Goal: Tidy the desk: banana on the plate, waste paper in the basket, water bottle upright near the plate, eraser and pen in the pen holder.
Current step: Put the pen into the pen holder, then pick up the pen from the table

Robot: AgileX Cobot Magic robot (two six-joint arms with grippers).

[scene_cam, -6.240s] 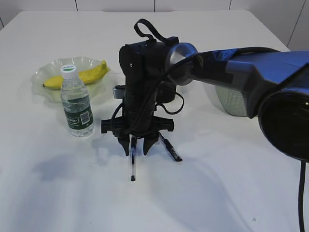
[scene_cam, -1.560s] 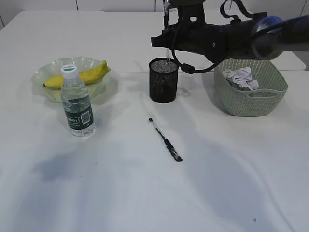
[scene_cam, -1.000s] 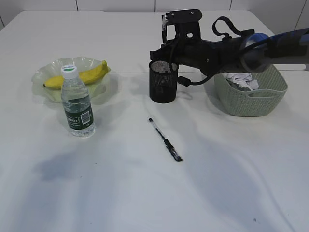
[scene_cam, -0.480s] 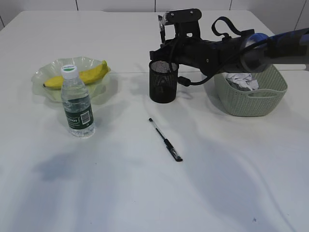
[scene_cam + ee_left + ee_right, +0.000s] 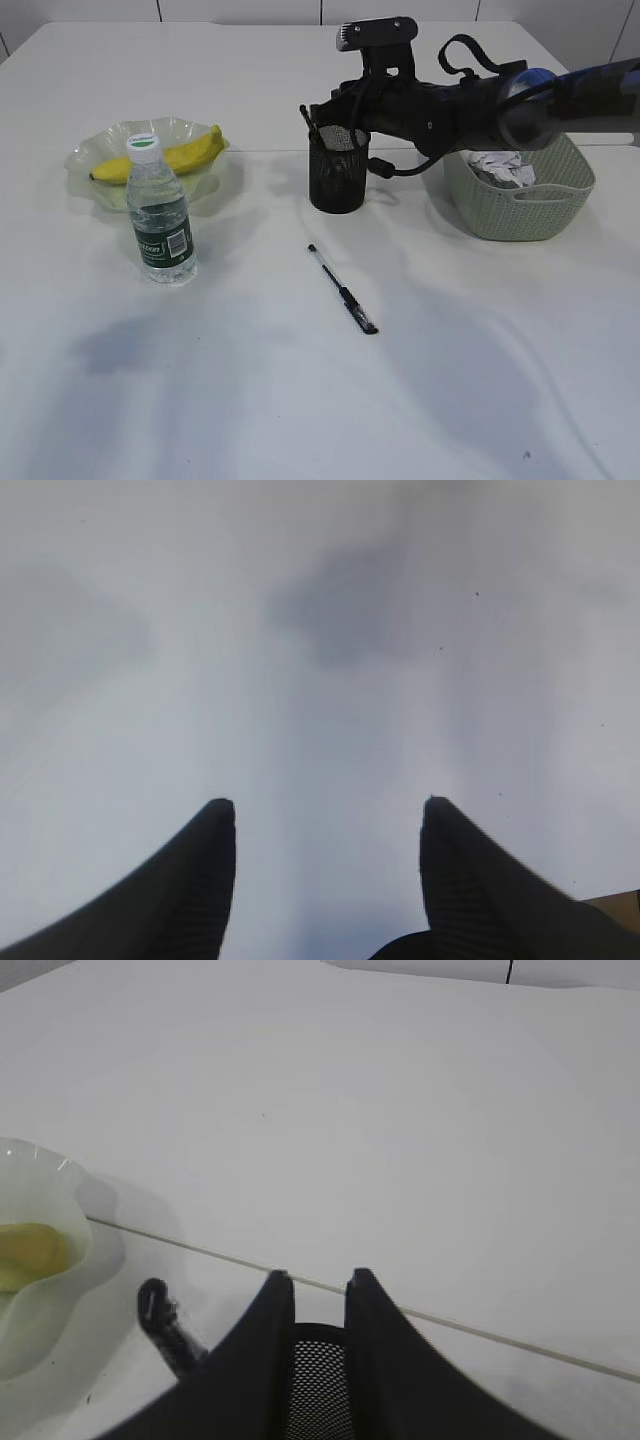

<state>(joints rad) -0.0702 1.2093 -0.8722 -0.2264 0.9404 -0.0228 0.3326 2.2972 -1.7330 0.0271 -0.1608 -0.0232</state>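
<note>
My right gripper (image 5: 340, 112) hovers just over the black mesh pen holder (image 5: 338, 180); in the right wrist view its jaws (image 5: 320, 1278) stand slightly open, with only the holder's mesh (image 5: 320, 1380) showing through the gap. A dark pen (image 5: 308, 118) leans out of the holder to the left, its top also in view at the wrist (image 5: 162, 1322). A second black pen (image 5: 343, 290) lies on the desk (image 5: 300, 400). The banana (image 5: 170, 158) rests on the green plate (image 5: 105, 138), and the water bottle (image 5: 160, 215) stands upright in front of it. Waste paper (image 5: 500, 165) lies in the basket (image 5: 520, 210). My left gripper (image 5: 325, 805) is open over bare desk. The eraser is out of view.
The right arm (image 5: 500, 100) stretches in from the right, passing over the basket's left rim. A seam in the tabletop (image 5: 500, 1332) runs behind the pen holder. The plate's rim (image 5: 70, 1210) shows at the left of the right wrist view.
The pen held upright over the holder has dropped in and now leans left. The right jaws have parted. The left gripper has not moved.
</note>
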